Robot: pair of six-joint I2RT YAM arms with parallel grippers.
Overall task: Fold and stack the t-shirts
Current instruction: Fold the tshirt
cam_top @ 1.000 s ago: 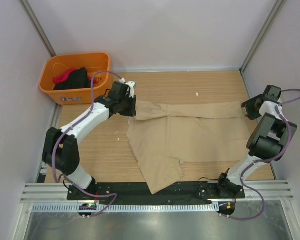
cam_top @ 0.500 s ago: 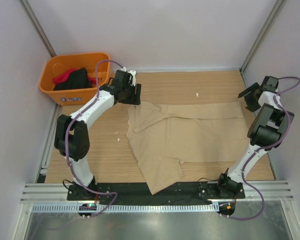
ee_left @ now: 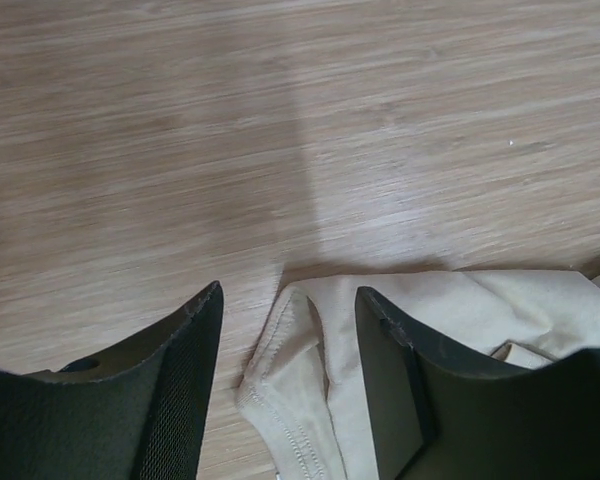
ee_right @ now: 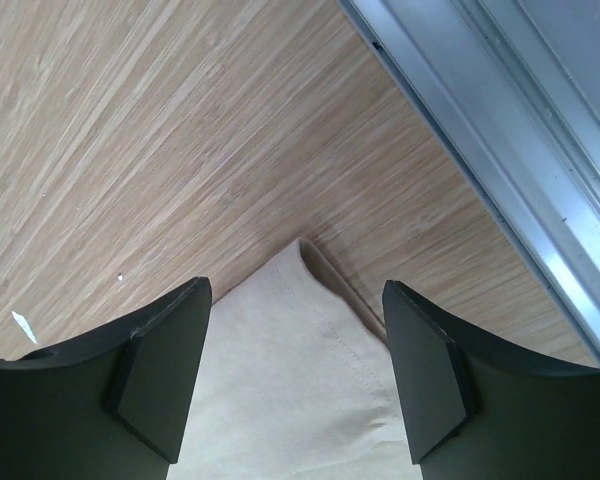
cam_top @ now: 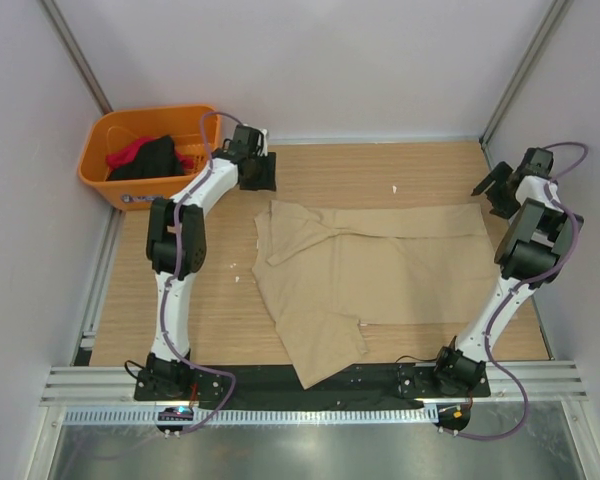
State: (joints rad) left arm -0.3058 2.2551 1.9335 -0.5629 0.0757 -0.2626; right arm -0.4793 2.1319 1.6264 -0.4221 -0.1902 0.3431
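- From above: the tan t-shirt [cam_top: 380,270] lies spread across the middle of the table [cam_top: 200,290]. Black and red t-shirts [cam_top: 145,157] sit in the orange basket [cam_top: 150,112]. The left gripper [cam_top: 260,182] and right gripper [cam_top: 492,193] hang just beyond its far corners.
- Left wrist: the jaws are wide apart and hold nothing. The shirt's rumpled hem lies below the gap.
- Right wrist: the jaws are wide apart and empty. The shirt's corner lies flat on the wood beneath.

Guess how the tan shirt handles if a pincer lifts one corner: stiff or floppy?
Probably floppy: the tan shirt lies flat with creases and folds, so a lifted corner would likely drape. Seems light: the cloth looks thin at its stitched hem. Pushed, it would probably bunch rather than slide on the wooden table.
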